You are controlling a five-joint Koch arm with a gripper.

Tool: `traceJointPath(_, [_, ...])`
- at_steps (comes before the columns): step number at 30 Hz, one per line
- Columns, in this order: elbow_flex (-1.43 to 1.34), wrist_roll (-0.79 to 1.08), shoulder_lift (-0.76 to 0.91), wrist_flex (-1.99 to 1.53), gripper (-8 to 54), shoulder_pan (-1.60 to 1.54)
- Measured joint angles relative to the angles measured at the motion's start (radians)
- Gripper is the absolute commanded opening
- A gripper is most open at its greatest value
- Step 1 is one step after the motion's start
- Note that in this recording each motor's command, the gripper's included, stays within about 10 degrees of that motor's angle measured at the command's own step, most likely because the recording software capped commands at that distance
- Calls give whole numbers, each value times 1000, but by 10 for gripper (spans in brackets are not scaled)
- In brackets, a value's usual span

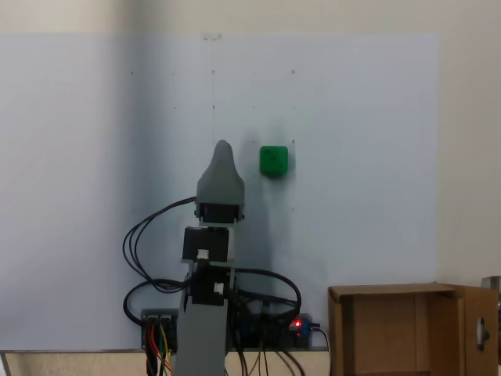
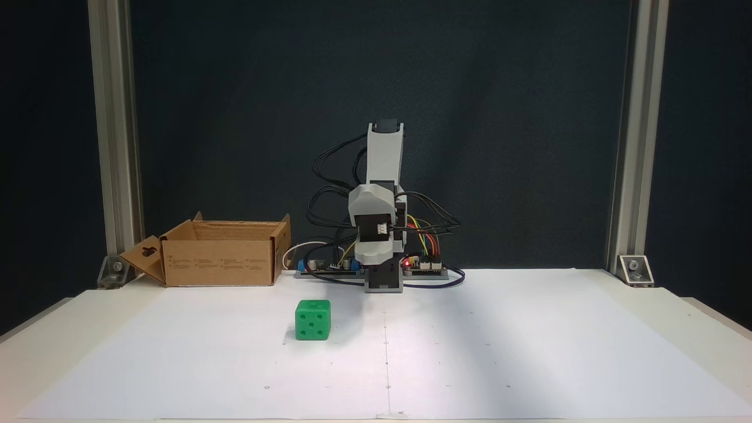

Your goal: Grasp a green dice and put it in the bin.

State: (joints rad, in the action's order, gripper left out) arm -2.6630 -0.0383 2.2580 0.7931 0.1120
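Observation:
The green dice (image 1: 274,160) (image 2: 312,320) rests on the white sheet, a face with several pips turned to the front fixed view. The arm is folded low over its base. In a fixed view its gripper (image 1: 223,149) points away from the base, with the dice a short way to the right of its grey tip. In the front fixed view the gripper (image 2: 373,258) hangs behind and to the right of the dice. The gripper is partly open. The bin (image 1: 391,291) (image 2: 220,258), a brown cardboard box with open flaps, stands beside the arm's base.
A control board with a red light (image 2: 406,264) and loops of cable (image 1: 141,235) lie around the base. Two aluminium posts (image 2: 114,135) (image 2: 637,135) stand at the table's back corners. The white sheet (image 2: 529,341) covers most of the tabletop.

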Motion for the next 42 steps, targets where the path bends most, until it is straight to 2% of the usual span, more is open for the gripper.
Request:
traceJointPath(14, [0,0,0,5,453,3])
traceJointPath(20, [0,0,0,5,415,2])
traceJointPath(24, [6,0,0,-29,435,-2])
traceJointPath(42, [548,2,0,-1014,440,-28])
